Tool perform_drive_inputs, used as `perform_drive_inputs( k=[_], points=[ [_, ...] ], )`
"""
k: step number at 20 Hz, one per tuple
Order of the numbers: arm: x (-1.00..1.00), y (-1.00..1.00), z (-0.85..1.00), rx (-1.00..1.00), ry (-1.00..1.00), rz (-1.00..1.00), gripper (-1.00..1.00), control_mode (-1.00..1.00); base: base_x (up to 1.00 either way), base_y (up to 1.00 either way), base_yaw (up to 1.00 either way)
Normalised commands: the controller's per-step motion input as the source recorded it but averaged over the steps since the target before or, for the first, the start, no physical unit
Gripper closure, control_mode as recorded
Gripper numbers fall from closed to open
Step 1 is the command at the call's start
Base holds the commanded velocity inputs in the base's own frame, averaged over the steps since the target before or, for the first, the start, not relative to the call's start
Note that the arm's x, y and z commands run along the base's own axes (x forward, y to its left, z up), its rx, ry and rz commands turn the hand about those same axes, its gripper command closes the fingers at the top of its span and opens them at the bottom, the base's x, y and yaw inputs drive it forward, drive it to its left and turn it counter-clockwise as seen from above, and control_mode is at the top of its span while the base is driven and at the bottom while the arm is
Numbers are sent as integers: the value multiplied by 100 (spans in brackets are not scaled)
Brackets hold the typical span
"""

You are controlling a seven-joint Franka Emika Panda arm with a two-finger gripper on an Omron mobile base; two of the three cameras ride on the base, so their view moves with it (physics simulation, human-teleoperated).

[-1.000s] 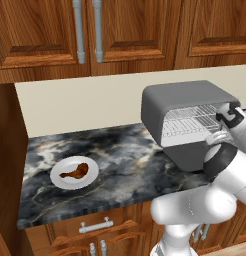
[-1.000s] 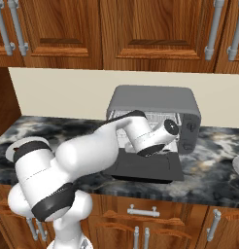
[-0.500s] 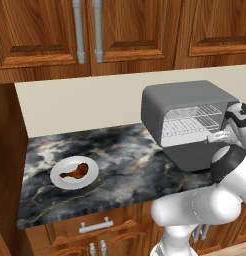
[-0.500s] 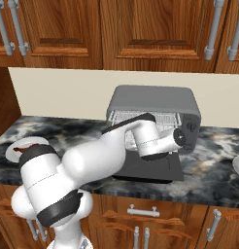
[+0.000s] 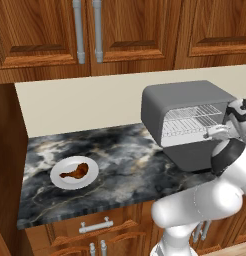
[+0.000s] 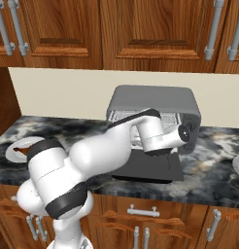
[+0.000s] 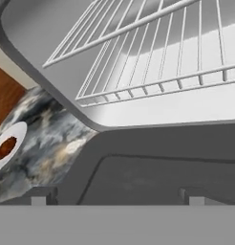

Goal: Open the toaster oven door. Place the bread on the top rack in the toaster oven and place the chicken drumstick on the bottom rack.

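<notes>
Your claw (image 7: 117, 198) hangs spread wide and empty at the mouth of the toaster oven (image 5: 182, 102). Its door (image 7: 167, 170) lies folded down just beneath the claw, with the two wire racks (image 7: 157, 62) straight ahead. Far to the claw's left, the chicken drumstick (image 5: 76, 171) rests on a white plate (image 5: 60, 181) on the worktop (image 5: 120, 160).

A dark marbled surface (image 5: 120, 155) runs beneath a cream backsplash (image 5: 85, 105), with brown wooden cabinets (image 5: 45, 35) above and wooden drawers (image 5: 95, 227) with silver handles below.
</notes>
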Motion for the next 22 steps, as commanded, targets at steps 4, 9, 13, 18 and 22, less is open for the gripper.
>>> perform_drive_inputs(
  k=[4, 9, 13, 18, 22],
  points=[
    [16, -5, 0, 6, 10, -10, -100, -100, 0, 0, 0],
    [11, 3, -6, 9, 1, -15, -100, -100, 0, 0, 0],
    [18, 1, -10, 15, 0, -8, -100, -100, 0, 0, 0],
    [20, 0, -6, 11, 0, -3, -100, -100, 0, 0, 0],
    [18, -4, -4, 6, 0, 0, -100, -100, 0, 0, 0]
  ],
)
